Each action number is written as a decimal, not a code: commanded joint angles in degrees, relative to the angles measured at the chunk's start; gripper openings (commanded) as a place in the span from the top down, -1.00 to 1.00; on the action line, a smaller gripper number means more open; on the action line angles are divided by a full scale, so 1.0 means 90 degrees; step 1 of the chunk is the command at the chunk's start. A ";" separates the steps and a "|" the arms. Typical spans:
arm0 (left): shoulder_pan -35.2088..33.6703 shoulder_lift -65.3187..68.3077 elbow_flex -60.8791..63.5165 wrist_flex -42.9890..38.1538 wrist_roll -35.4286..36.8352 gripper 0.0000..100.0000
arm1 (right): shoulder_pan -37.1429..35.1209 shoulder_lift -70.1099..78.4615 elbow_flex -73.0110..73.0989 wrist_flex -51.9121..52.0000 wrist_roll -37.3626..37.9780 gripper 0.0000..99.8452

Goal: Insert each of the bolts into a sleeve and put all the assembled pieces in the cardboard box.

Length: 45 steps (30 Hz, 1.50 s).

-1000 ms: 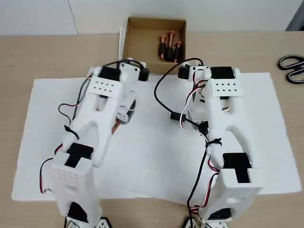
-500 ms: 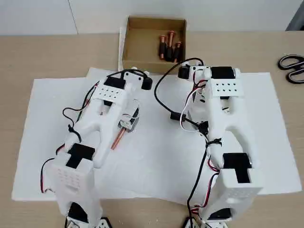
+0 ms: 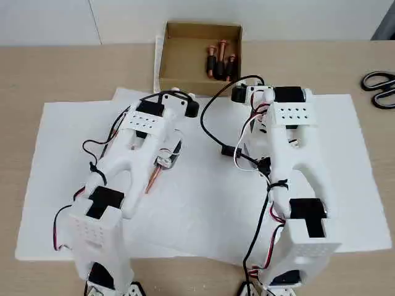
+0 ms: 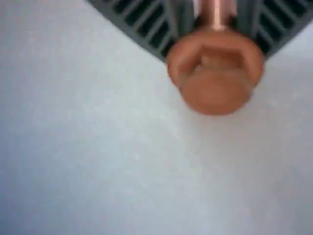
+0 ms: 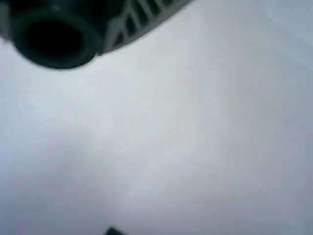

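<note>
Left pincer (image 3: 165,157) was clenched on a copper bolt (image 4: 215,73), the shaft between ribbed jaws and the head close over the white paper (image 3: 203,203). From above the arm hid most of this pincer; the bolt poked out slantwise beneath it. Right pincer (image 5: 83,22) grasped a black sleeve (image 5: 56,41), seen end-on with a dark bore, blurred, only one ribbed jaw legible. The cardboard box (image 3: 185,61) sat at the bench's (image 3: 62,68) far side, just beyond the paper, with three assembled pieces (image 3: 220,60) lying together near its right wall. Scissors (image 3: 379,86) were cut off at the picture's edge.
</note>
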 commanded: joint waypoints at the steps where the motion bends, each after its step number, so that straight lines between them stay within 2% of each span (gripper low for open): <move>1: 0.0127 -0.0430 -0.0386 0.0449 0.0010 0.99 | 0.0034 -0.0415 -0.0137 0.0015 0.0049 0.99; 11: 0.0078 -0.2198 -0.1118 0.1387 -0.0029 0.99 | 0.0073 -0.0698 -0.0645 0.0171 0.0059 0.99; 18: 0.0029 -0.3673 -0.0904 0.1700 -0.0684 0.99 | 0.0034 -0.2838 -0.0635 0.0210 0.0059 0.99; 23: -0.0029 -0.5167 -0.0278 0.1700 -0.0664 0.99 | 0.0054 -0.4332 -0.0479 0.0220 0.0059 0.99; 26: 0.0020 -0.6193 0.0269 0.1670 -0.0664 0.99 | 0.0024 -0.5221 0.0176 0.0200 0.0059 0.99; 32: -0.0020 -0.7844 0.1705 0.1016 -0.0674 0.99 | 0.0044 -0.6794 0.2217 0.0103 0.0049 0.99; 39: 0.0020 -0.9270 0.3775 -0.0576 -0.0596 0.99 | 0.0073 -0.7341 0.4376 -0.0249 0.0049 0.99; 45: -0.0029 -0.9797 0.4977 -0.1553 0.0879 0.99 | 0.0054 -0.7292 0.4982 -0.1158 0.0000 0.99</move>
